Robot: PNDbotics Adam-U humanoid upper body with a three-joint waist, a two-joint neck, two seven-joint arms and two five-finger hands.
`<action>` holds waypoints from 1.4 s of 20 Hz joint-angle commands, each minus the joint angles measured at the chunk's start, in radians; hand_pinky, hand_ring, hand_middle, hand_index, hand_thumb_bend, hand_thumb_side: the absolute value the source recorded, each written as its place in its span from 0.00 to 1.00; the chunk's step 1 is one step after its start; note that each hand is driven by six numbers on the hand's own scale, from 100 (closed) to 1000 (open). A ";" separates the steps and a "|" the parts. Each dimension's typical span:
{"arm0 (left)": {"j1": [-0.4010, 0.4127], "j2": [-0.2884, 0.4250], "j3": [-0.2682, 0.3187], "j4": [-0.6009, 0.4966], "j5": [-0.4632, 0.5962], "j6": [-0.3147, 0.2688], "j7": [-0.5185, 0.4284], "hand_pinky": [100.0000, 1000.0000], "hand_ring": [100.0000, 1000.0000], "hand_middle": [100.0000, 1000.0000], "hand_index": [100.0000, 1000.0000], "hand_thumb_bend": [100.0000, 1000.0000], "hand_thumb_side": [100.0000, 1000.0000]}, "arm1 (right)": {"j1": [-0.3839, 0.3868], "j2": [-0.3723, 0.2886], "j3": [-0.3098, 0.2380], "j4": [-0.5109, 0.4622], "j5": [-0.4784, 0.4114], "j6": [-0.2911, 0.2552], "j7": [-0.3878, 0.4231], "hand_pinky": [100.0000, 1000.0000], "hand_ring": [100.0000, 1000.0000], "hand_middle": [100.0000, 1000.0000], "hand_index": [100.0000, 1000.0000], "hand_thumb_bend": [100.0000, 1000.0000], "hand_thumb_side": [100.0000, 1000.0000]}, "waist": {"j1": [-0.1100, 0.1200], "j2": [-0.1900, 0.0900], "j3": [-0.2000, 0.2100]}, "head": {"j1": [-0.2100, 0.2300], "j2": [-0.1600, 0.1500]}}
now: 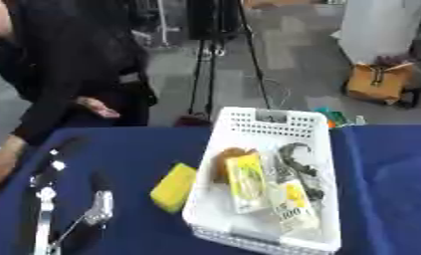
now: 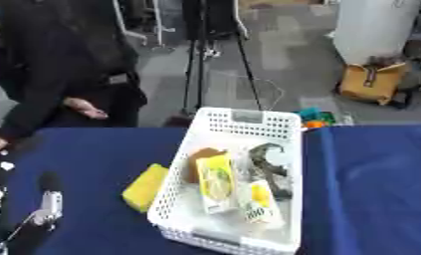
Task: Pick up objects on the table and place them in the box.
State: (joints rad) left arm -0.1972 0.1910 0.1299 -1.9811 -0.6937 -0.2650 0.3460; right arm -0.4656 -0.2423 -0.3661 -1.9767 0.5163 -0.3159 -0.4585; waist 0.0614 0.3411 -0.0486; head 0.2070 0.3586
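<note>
A white perforated box stands in the middle of the blue table. Inside it lie a yellow packet, a paler packet with a yellow label, a black curved thing and a brown thing. A yellow sponge lies on the cloth, touching the box's left wall. My left hand is held in the air near the lower left corner, fingers pointing up and straight, holding nothing, a short way left of the sponge. My right hand shows in neither view.
A black tripod stands on the floor behind the table. A tan bag sits on the floor at the far right. Small green and orange things lie just past the box's far end. Blue cloth stretches right of the box.
</note>
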 commanded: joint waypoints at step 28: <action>-0.051 0.347 -0.096 -0.019 -0.048 0.278 -0.467 1.00 1.00 1.00 1.00 0.00 0.62 | -0.002 -0.023 0.006 -0.023 -0.014 0.000 0.012 0.52 0.48 0.45 0.69 0.00 0.87 | 0.010 -0.032 -0.011 | 0.027 0.017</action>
State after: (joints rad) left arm -0.2448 0.4979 0.0321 -1.9811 -0.7494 0.0066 -0.1207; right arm -0.4583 -0.2423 -0.3623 -1.9767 0.5088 -0.3154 -0.4491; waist 0.0732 0.3316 -0.0581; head 0.2314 0.3686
